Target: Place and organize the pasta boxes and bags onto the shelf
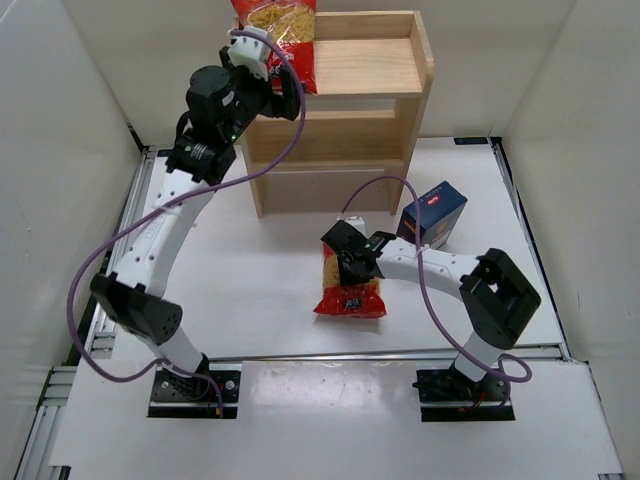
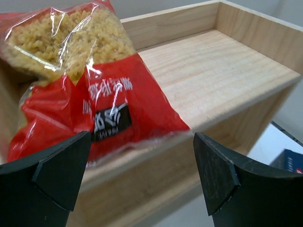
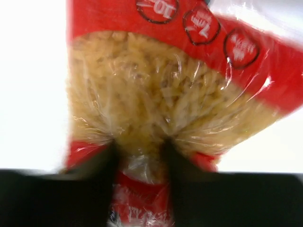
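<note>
One red pasta bag point(image 1: 285, 35) lies on the top tier of the wooden shelf point(image 1: 375, 125), at its left; it also shows in the left wrist view point(image 2: 90, 90). My left gripper point(image 1: 255, 50) point(image 2: 139, 177) is open and empty just in front of that bag. My right gripper point(image 1: 352, 262) point(image 3: 139, 156) is shut on a second red pasta bag point(image 1: 350, 290) point(image 3: 161, 94), pinching its clear window over the table's middle. The dark blue pasta box point(image 1: 433, 213) lies on the table right of the shelf; its corner shows in the left wrist view point(image 2: 289, 161).
White walls enclose the table on both sides and at the back. A rail point(image 1: 120, 260) runs along the table's left edge. The shelf's middle tier point(image 1: 330, 140) and the right part of its top tier point(image 2: 222, 71) are bare wood.
</note>
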`<state>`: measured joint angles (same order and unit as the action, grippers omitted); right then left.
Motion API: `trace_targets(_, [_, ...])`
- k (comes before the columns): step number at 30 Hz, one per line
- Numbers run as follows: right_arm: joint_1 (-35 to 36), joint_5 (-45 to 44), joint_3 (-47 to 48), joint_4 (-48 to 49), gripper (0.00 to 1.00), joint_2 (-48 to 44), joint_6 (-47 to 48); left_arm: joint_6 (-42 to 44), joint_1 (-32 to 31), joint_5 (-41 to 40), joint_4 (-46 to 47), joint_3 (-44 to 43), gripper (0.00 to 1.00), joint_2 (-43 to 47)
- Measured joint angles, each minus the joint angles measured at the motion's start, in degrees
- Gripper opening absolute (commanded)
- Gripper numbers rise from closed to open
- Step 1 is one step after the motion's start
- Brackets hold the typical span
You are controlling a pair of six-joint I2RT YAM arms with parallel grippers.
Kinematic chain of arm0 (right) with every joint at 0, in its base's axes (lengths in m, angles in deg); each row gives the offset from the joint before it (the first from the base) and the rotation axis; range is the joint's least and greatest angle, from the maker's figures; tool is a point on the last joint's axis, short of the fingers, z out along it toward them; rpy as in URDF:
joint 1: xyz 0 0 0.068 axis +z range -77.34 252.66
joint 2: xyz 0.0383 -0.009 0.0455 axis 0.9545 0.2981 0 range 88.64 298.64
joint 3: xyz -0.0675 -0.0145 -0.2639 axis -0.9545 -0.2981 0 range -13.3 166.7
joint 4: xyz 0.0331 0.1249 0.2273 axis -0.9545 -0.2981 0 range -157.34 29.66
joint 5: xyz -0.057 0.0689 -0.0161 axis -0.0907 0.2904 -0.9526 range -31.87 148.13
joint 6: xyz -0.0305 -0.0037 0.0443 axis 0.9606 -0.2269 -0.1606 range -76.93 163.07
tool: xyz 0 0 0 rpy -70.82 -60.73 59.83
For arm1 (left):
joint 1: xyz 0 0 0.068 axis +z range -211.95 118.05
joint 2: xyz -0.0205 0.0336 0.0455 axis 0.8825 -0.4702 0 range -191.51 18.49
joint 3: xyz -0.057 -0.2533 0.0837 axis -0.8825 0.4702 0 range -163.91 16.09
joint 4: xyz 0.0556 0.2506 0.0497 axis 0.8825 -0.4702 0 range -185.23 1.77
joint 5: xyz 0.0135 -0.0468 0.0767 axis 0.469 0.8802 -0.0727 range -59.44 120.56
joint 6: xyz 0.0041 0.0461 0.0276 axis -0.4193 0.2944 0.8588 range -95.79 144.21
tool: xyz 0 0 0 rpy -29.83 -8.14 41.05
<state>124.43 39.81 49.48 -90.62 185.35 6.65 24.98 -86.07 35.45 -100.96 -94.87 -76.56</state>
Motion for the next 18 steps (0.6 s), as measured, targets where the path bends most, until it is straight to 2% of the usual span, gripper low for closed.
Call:
trace_targets(2, [0.13,-0.28,0.07,0.48,0.0,-1.22,-0.15,-0.17,-0.11,0.04,-1.05,2.6,1.0,3.43])
trace_targets(11, [5.53,-5.31,-0.35,-1.57,0.0,-3.61,-1.07,-0.37,-1.14,0.37,-3.15,16.44,1.0,24.04])
trace_targets(18, [7.39,-6.82,-0.83,-8.92,0.0,-12.76,-2.19,-0.39,-1.27,-3.43,-3.87,23.76,1.0,33.97])
